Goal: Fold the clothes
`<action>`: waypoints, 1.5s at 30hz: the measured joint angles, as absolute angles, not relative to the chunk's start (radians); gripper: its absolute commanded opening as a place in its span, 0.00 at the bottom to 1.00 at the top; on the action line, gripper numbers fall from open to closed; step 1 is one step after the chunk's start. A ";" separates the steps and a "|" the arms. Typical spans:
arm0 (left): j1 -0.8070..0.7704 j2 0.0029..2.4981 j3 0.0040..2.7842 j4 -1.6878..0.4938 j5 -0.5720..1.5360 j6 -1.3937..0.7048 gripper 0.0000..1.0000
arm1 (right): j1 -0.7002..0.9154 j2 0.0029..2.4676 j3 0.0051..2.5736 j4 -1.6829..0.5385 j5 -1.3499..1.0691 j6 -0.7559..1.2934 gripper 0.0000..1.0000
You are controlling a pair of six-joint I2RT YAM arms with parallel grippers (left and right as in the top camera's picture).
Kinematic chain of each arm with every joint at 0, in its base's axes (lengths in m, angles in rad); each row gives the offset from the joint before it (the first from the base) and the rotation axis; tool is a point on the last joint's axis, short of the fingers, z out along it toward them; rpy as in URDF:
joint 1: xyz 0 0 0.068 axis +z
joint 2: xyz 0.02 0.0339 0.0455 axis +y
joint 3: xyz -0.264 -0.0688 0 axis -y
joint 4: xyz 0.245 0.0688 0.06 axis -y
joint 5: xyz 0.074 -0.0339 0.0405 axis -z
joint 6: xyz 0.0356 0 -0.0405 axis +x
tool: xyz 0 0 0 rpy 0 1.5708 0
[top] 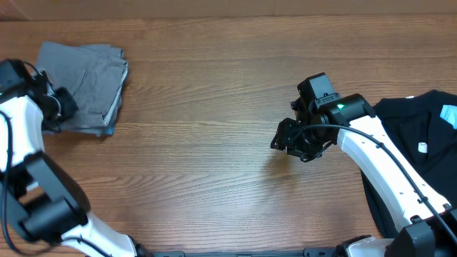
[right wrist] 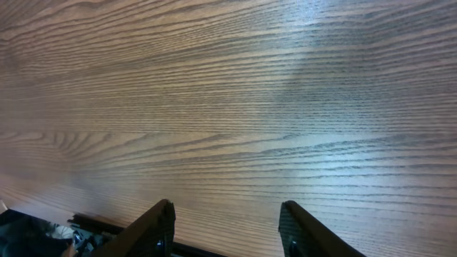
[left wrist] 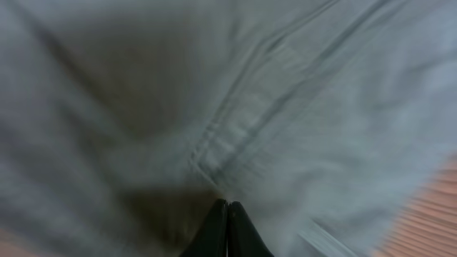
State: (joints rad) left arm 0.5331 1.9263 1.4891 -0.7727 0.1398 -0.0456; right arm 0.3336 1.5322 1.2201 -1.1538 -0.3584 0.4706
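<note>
The grey-khaki shorts (top: pixel 86 80) lie folded at the table's far left. A thin blue edge (top: pixel 108 130), perhaps the denim shorts, shows under them. My left gripper (top: pixel 63 104) is at the shorts' left edge. In the left wrist view its fingers (left wrist: pixel 228 207) are shut tip to tip, with no cloth seen between them, and blurred grey fabric (left wrist: pixel 214 100) fills the frame. My right gripper (top: pixel 289 140) is open and empty over bare wood right of centre; its fingers (right wrist: pixel 227 214) are spread in the right wrist view. The black top (top: pixel 418 128) lies crumpled at the right edge.
The wooden table (top: pixel 214 171) stretches between the two arms. The right arm's white link (top: pixel 378 160) lies across the black top. A light-blue label (top: pixel 448 114) shows on the top. The table's front edge shows in the right wrist view (right wrist: pixel 93 223).
</note>
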 measured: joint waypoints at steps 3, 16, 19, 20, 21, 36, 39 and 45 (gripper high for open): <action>0.537 2.002 1.489 -0.760 0.125 -0.049 0.04 | 0.333 1.532 1.220 -1.157 -0.358 0.471 0.52; 0.537 1.839 1.622 -1.011 0.254 -0.036 0.29 | 0.334 1.521 1.220 -1.145 -0.358 0.462 0.52; 0.522 1.669 1.692 -1.057 0.352 0.016 0.44 | 0.334 1.491 1.225 -1.147 -0.358 0.451 0.52; 0.510 1.608 1.710 -1.074 0.375 0.035 0.49 | 0.334 1.473 1.234 -1.157 -0.357 0.448 0.52; 0.493 1.547 1.724 -1.095 0.394 0.051 0.54 | 0.334 1.456 1.248 -1.166 -0.356 0.445 0.53; 0.302 0.991 1.755 -1.525 0.394 0.128 1.00 | 0.334 0.967 1.527 -1.215 -0.316 0.416 1.00; 0.302 0.969 1.755 -1.640 0.377 0.131 1.00 | 0.334 0.897 1.528 -1.249 -0.239 0.418 1.00; 0.302 0.973 1.737 -1.683 0.319 0.131 1.00 | 0.334 0.882 1.528 -1.308 -0.167 0.418 1.00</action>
State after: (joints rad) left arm 0.3023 0.9733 1.7367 -1.6829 0.3187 0.1314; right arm 0.3336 0.8818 1.5276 -1.3075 -0.1673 0.4179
